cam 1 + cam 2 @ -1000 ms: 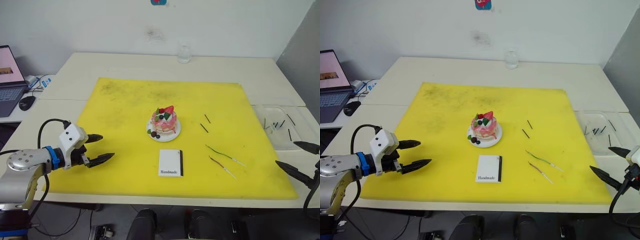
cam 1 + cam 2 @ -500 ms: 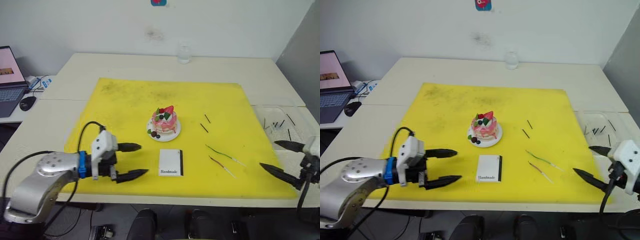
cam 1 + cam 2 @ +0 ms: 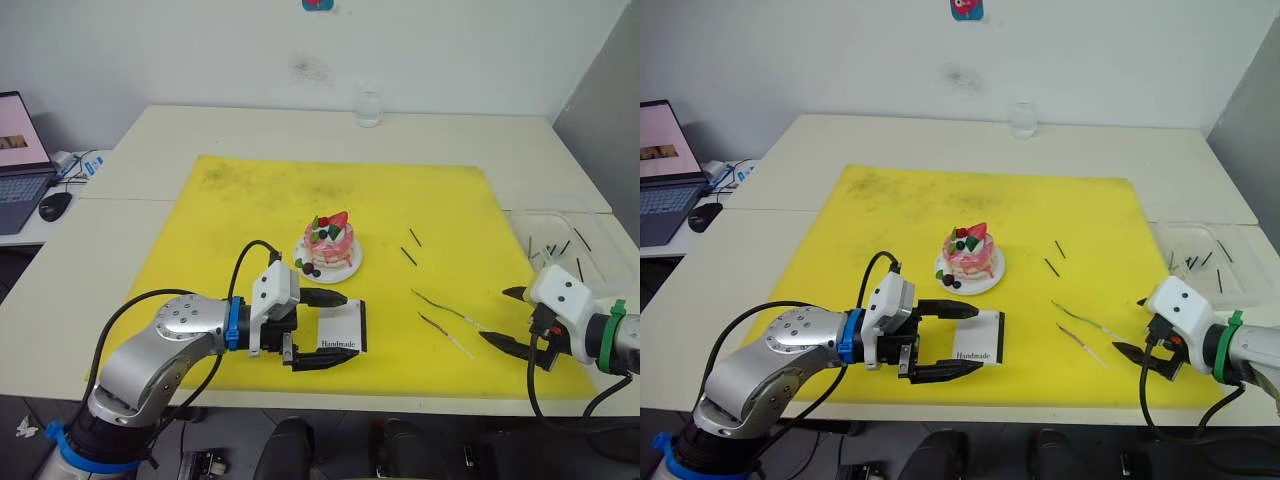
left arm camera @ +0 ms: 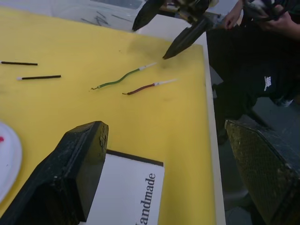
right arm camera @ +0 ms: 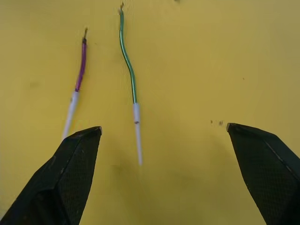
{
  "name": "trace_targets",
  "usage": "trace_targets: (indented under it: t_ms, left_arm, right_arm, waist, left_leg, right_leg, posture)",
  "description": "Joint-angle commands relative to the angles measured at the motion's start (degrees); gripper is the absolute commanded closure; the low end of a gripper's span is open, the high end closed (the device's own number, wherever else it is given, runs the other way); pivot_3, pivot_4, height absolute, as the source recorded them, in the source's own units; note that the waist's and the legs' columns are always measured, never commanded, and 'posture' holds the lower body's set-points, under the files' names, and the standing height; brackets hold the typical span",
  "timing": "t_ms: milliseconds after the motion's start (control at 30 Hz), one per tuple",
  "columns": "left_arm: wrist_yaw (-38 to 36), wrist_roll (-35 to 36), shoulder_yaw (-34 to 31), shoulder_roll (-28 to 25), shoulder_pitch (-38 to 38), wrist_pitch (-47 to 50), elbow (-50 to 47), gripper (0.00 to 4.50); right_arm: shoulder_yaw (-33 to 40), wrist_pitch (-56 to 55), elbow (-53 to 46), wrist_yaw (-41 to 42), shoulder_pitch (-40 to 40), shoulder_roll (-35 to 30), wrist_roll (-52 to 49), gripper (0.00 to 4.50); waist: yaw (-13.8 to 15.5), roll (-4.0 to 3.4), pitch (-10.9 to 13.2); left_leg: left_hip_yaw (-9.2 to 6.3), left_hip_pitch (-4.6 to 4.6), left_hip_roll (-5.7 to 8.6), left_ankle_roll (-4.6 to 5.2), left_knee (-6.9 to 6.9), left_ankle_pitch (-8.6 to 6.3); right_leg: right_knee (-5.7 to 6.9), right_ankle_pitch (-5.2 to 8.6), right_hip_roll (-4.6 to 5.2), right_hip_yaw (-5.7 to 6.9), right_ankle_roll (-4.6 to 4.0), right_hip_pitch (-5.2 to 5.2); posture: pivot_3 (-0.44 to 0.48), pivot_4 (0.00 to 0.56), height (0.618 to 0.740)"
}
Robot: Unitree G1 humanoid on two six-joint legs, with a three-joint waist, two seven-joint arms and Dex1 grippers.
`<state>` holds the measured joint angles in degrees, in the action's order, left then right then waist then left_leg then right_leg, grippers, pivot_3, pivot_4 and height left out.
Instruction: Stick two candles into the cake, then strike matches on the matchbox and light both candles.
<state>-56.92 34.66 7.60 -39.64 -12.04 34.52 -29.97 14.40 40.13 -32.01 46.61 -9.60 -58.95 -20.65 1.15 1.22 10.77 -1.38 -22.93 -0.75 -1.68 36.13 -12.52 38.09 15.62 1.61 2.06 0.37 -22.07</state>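
Observation:
The pink cake (image 3: 328,243) sits on its white plate (image 3: 351,267) mid-mat. Just in front lies the white matchbox (image 3: 348,322), also seen from the left wrist (image 4: 127,196). My left gripper (image 3: 342,328) is open, one finger along the box's far edge and one at its near edge, neither closed on it. The green candle (image 3: 444,305) and the reddish candle (image 3: 438,327) lie right of the box. My right gripper (image 3: 495,316) is open just beyond their pale ends (image 5: 136,123). Two matches (image 3: 409,256) lie right of the cake.
Everything rests on a yellow mat (image 3: 240,215). A clear tray (image 3: 537,222) with several matches stands at the right edge. A glass (image 3: 368,105) is at the back, a laptop (image 3: 18,165) and mouse (image 3: 54,205) far left. A person in dark clothes (image 4: 255,70) sits past the table's front edge.
My left gripper has swung right across the mat to straddle the matchbox. My right gripper has moved left onto the mat toward the candles' pale ends. Both stayed open.

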Motion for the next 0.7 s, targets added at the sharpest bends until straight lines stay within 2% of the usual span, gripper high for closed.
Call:
trace_targets:
  t_ms: [33, 300, 333, 400, 700]
  left_arm:
    - [0.1, -0.2, 0.1, 0.4, -0.6, -1.2, -1.2, 0.05]
    - [0.8, -0.6, 0.2, 1.2, -0.5, -0.9, -1.2, 0.05]
    - [0.8, -0.7, 0.2, 1.3, -0.5, -0.9, -1.2, 0.01]
    - [0.9, -0.8, 0.3, 1.4, -0.5, -0.9, -1.2, 0.00]
    - [1.4, -1.2, 1.1, 1.7, -0.3, -1.1, -1.0, 0.00]
  right_arm:
    - [-1.0, -1.5, 0.0, -0.3, 0.9, 0.3, 1.5, 0.00]
    - [-4.0, -3.8, 3.4, -2.4, 0.8, 2.7, 5.4, 0.00]
    - [-4.1, -4.0, 3.7, -2.4, 0.8, 2.9, 5.7, 0.18]
    - [-4.5, -4.4, 4.1, -2.3, 0.7, 3.2, 6.0, 0.58]
    - [-6.6, -2.8, 3.0, -3.1, 1.1, 4.0, 6.3, 3.68]
  waist:
    - [0.0, 0.00, 0.0]
    - [0.0, 0.00, 0.0]
    - [0.0, 0.00, 0.0]
    - [0.0, 0.00, 0.0]
    - [0.0, 0.00, 0.0]
  left_leg:
    - [0.00, 0.00, -0.01, 0.00, 0.00, 0.00]
    - [-0.02, 0.01, -0.02, 0.00, 0.02, 0.00]
    - [-0.01, 0.01, -0.02, 0.00, 0.02, 0.00]
    - [-0.01, 0.02, -0.02, 0.00, 0.02, 0.00]
    - [-0.02, 0.03, -0.03, 0.00, 0.12, 0.00]
  right_leg:
    - [0.00, 0.00, -0.01, 0.00, 0.00, 0.00]
    - [0.03, 0.00, -0.06, -0.02, 0.00, 0.00]
    - [0.03, 0.00, -0.06, -0.03, 0.00, 0.01]
    - [0.02, 0.00, -0.06, -0.05, 0.00, 0.01]
    - [0.03, -0.09, -0.08, -0.07, 0.03, 0.04]
  posture:
    - [0.000, 0.150, 0.740]
    - [0.000, 0.150, 0.740]
    - [0.000, 0.150, 0.740]
    - [0.000, 0.150, 0.740]
    - [0.000, 0.150, 0.740]
